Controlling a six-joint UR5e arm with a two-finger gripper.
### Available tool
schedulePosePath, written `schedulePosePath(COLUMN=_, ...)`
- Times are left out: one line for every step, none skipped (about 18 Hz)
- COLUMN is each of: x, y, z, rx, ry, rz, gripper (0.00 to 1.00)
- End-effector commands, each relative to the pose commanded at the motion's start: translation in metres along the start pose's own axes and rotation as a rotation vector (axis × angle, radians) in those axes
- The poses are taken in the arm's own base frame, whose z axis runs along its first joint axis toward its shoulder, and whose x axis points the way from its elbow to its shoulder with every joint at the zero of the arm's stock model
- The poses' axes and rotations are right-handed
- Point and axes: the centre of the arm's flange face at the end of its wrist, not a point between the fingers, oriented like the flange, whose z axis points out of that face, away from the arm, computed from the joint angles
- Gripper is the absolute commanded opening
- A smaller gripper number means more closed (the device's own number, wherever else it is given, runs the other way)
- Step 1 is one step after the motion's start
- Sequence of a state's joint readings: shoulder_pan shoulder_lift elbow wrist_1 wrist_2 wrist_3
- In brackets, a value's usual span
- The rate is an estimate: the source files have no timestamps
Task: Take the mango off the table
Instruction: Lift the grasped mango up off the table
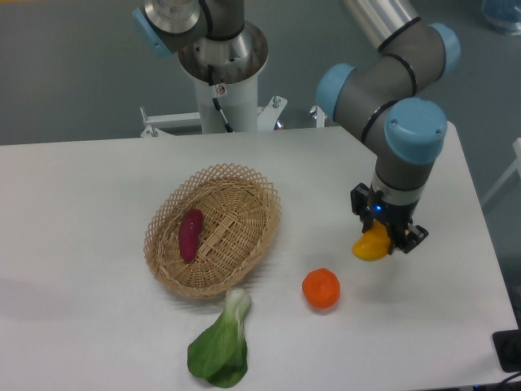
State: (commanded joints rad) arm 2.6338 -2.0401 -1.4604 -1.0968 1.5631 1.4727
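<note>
The jaws close on one mango (369, 247), its yellow-orange body poking out to the left and below the dark fingers of the gripper (389, 236). The fruit hangs well clear of the bench.

Above the jaws, the arm (391, 98) stands nearly upright over the mango: a grey wrist with a blue cap points straight down, then a second grey joint with a blue cap bends up and left, and a silver tube runs off the top edge.

One tangerine (321, 288) lies on the bench near the jaws, to their lower left and apart from the mango. One bok choy (221, 346) lies farther to the lower left, near the front edge, its white stem toward the basket. One wicker basket (236, 204) sits well to the left of the jaws, oval and tilted in outline, and holds one purple sweet potato (190, 234) in its left half. Behind the basket, well to the upper left of the jaws, one white robot pedestal (224, 90) rises beyond the bench's far edge.
</note>
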Motion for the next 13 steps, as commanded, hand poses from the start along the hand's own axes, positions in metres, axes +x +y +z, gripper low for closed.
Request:
schedulePosePath(x=-0.0028, y=-0.0003, z=0.0002, rx=0.000, ry=-0.001, rz=-0.008, gripper=0.55)
schedulePosePath(x=-0.0055, y=-0.0001, z=-0.0016, rx=-0.004, ry=-0.007, rz=-0.009, gripper=0.55)
schedulePosePath(x=-0.0076, y=0.0003, z=-0.0012, rx=-0.010, ry=-0.009, rz=-0.011, gripper=0.55)
schedulePosePath(x=-0.0086, y=-0.0008, z=-0.0011, rx=-0.010, ry=-0.009, rz=-0.009, gripper=0.55)
schedulePosePath(x=-0.0083, y=-0.0029, z=-0.0002, rx=-0.009, ry=-0.009, rz=-0.006, gripper=0.55)
schedulePosePath(x=-0.0087, y=-0.0040, z=0.0000, rx=-0.009, ry=-0.010, rz=-0.005, gripper=0.55)
schedulePosePath(x=-0.0092, y=-0.0039, z=0.0004, rx=-0.011, ry=-0.010, rz=-0.005, gripper=0.55)
schedulePosePath(x=-0.0092, y=-0.0037, z=0.0004, rx=-0.012, ry=-0.010, rz=-0.005, gripper=0.55)
schedulePosePath(x=-0.0097, y=-0.0038, z=-0.0003, rx=-0.012, ry=-0.012, rz=-0.005, gripper=0.55)
schedulePosePath(x=-0.0097, y=-0.0038, z=-0.0003, rx=-0.012, ry=-0.012, rz=-0.003, gripper=0.55)
schedulePosePath(x=-0.0091, y=-0.0037, z=0.0005, rx=-0.012, ry=-0.009, rz=-0.005, gripper=0.55)
schedulePosePath(x=-0.0091, y=-0.0037, z=0.0005, rx=-0.012, ry=-0.009, rz=-0.005, gripper=0.55)
schedulePosePath(x=-0.0092, y=-0.0037, z=0.0004, rx=-0.012, ry=-0.010, rz=-0.005, gripper=0.55)
